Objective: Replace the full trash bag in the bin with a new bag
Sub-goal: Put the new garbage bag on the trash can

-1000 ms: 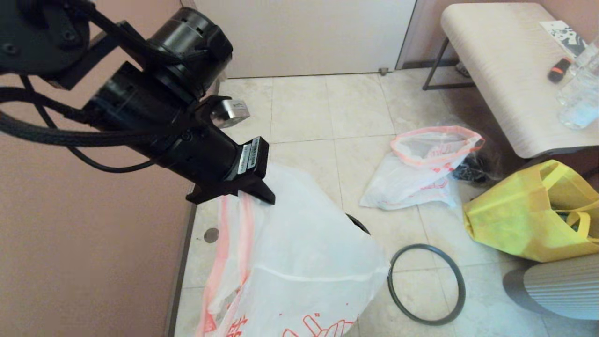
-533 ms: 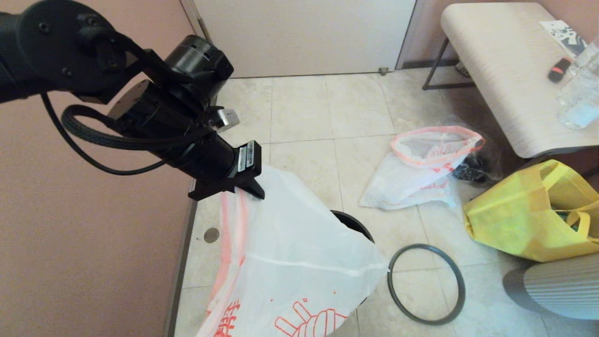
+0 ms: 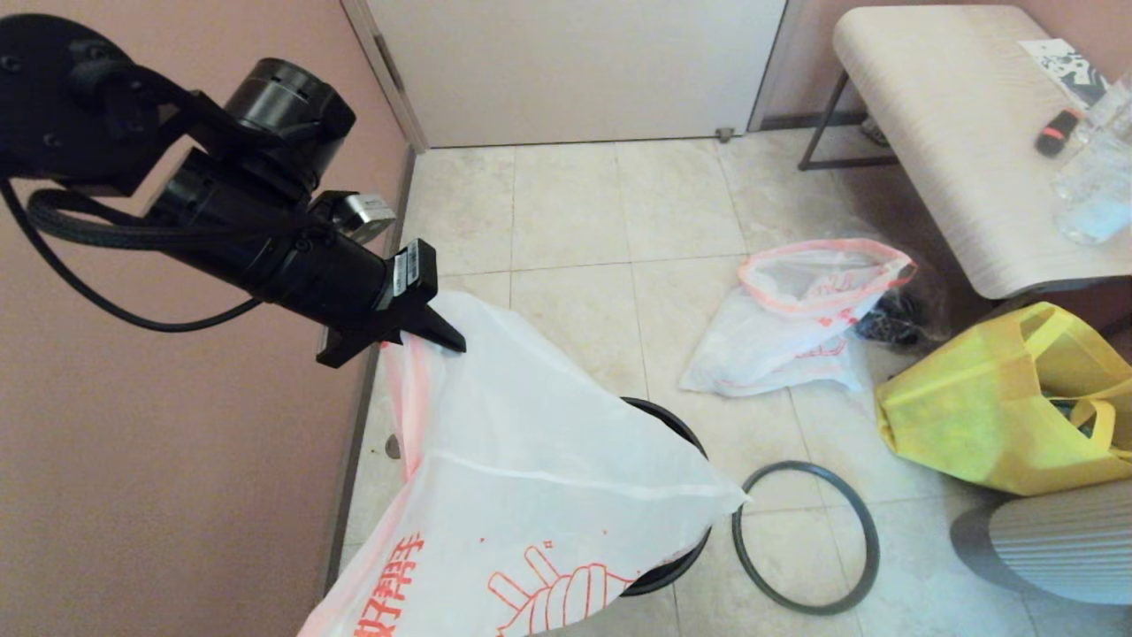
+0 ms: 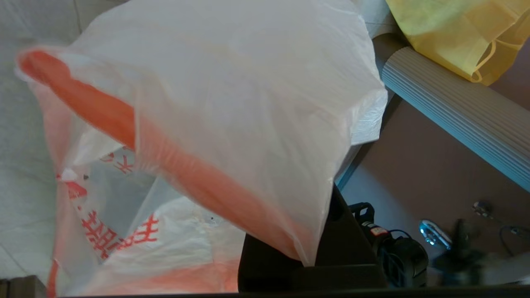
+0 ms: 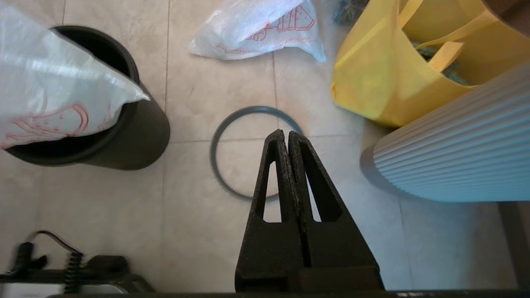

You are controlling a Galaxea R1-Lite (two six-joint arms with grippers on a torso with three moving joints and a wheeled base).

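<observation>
Left gripper (image 3: 439,339): fingers were pinched together on the top edge of the new bag (image 3: 539,478), high above the floor and close to the pink wall (image 3: 177,478).
New bag: white thin plastic with an orange band along its mouth and orange print low on its side; it hung from the left gripper and draped down over the bin (image 3: 681,433), hiding most of the bin's opening. In the left wrist view the bag (image 4: 232,103) filled most of the picture, its orange band (image 4: 174,165) running up to the fingers.
Right gripper (image 5: 287,134): fingers were pressed flat against each other with nothing between them; it hung over the floor above the hoop (image 5: 232,182), apart from the bag and the bin.
Bin: round and dark, upright on the tiled floor (image 3: 575,221) near the wall; in the right wrist view a lower corner of the bag lay over its rim (image 5: 132,70).
Hoop (image 3: 805,535): thin dark ring, flat on the tiles just beside the bin, not on it.
Other bag (image 3: 796,327): white with an orange mouth, slumped on the floor well beyond the hoop, dark contents showing at its side.
Yellow tote (image 3: 999,398): stood open near the other bag, beside the bench (image 3: 955,133).
Ribbed pale grey object (image 3: 1052,540): rounded, just beside the tote.
</observation>
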